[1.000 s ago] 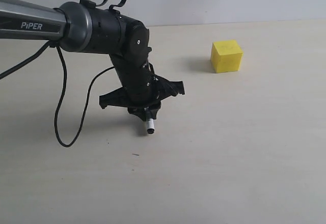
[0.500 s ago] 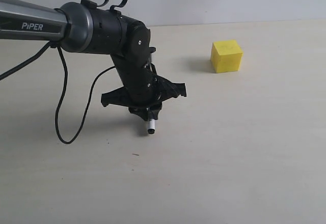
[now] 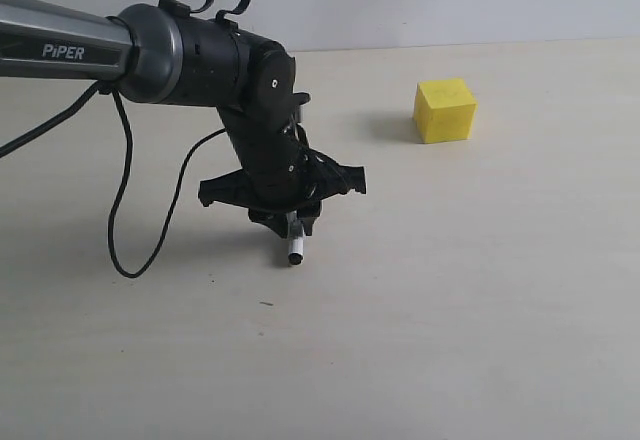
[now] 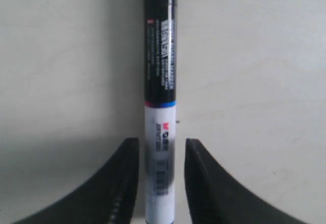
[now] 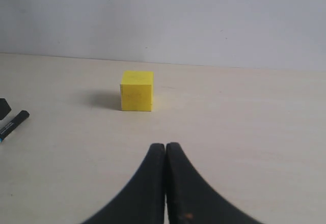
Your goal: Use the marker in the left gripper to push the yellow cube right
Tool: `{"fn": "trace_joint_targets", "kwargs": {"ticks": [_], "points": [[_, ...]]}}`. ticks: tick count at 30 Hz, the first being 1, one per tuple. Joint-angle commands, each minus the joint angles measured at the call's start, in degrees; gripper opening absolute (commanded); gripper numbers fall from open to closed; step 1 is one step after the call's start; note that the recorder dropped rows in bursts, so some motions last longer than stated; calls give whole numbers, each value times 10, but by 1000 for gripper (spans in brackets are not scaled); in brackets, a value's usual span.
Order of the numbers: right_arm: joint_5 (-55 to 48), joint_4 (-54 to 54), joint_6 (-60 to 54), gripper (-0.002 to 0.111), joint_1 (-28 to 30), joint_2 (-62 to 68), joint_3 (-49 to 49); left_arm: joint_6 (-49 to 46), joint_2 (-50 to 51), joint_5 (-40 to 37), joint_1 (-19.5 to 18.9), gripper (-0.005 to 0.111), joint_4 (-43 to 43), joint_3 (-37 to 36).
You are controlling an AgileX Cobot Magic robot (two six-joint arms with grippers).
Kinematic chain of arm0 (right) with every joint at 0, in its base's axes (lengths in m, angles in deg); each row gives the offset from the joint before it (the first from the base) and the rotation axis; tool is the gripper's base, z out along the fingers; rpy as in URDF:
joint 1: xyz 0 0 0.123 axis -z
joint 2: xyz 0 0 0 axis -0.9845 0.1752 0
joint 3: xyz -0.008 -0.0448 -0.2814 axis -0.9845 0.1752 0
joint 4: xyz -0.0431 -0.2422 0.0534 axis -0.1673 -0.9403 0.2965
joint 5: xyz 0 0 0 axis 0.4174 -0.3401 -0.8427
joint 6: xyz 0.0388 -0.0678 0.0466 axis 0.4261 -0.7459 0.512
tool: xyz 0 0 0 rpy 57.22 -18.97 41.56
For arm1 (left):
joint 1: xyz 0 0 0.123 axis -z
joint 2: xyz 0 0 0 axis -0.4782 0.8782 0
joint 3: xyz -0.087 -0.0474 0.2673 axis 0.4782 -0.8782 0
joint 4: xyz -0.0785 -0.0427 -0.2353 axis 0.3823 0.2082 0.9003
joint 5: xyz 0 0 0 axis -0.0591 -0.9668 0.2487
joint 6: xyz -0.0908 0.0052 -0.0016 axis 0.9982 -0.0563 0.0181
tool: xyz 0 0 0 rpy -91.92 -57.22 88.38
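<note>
The yellow cube [image 3: 445, 110] sits on the table, far to the right of and behind my left gripper [image 3: 290, 222]. The left gripper points down from the black PiPER arm and is partly open around the marker [image 3: 295, 250], whose white end sticks out below, on the table. In the left wrist view the marker [image 4: 160, 81] runs straight out between the black fingers [image 4: 125, 183] of the left gripper [image 4: 160, 150], black part farthest. The right gripper [image 5: 165, 147] is shut with nothing in it and faces the cube [image 5: 137, 90]. The marker's black tip [image 5: 14, 122] shows at that view's edge.
The beige table [image 3: 480, 290] spreads around both things, with a pale wall [image 3: 450, 0] at the back. A black cable [image 3: 125, 220] hangs in a loop from the left arm down to the table, left of the gripper.
The left gripper has opened slightly around the marker. The cube has not moved.
</note>
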Motion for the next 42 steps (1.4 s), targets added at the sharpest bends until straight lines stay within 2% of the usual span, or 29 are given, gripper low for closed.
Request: {"fn": "trace_joint_targets", "kwargs": {"ticks": [1, 7, 12, 14, 17, 18, 19, 25, 26, 29, 30, 32, 35, 42], "points": [[3, -1, -1, 0, -1, -3, 3, -2, -3, -1, -1, 39, 0, -1], [3, -1, -1, 0, -1, -3, 3, -15, -4, -1, -1, 39, 0, -1], [3, -1, -1, 0, -1, -3, 3, -123, -34, -1, -1, 39, 5, 0], [3, -1, -1, 0, -1, -3, 3, -184, -71, 2, 0, 34, 8, -2], [3, -1, -1, 0, -1, -3, 3, -238, -119, 42, 4, 14, 12, -33], [3, -1, -1, 0, -1, -3, 3, -244, -139, 66, 7, 4, 13, -50], [3, -1, -1, 0, -1, -3, 3, -247, -161, 93, 9, 0, 17, -71], [3, -1, -1, 0, -1, -3, 3, -272, -324, 355, 14, 0, 32, -257], [3, -1, -1, 0, -1, -3, 3, -273, -381, 437, 9, 0, 26, -325], [3, -1, -1, 0, -1, -3, 3, -304, -492, 593, 5, 0, 20, -466], [3, -1, -1, 0, -1, -3, 3, -304, -543, 660, 5, 0, 20, -533], [3, -1, -1, 0, -1, -3, 3, -302, -600, 698, 5, 0, 23, -604], [3, -1, -1, 0, -1, -3, 3, -304, -658, 667, 5, 0, 23, -664], [3, -1, -1, 0, -1, -3, 3, -304, -669, 653, 5, 0, 23, -688]]}}
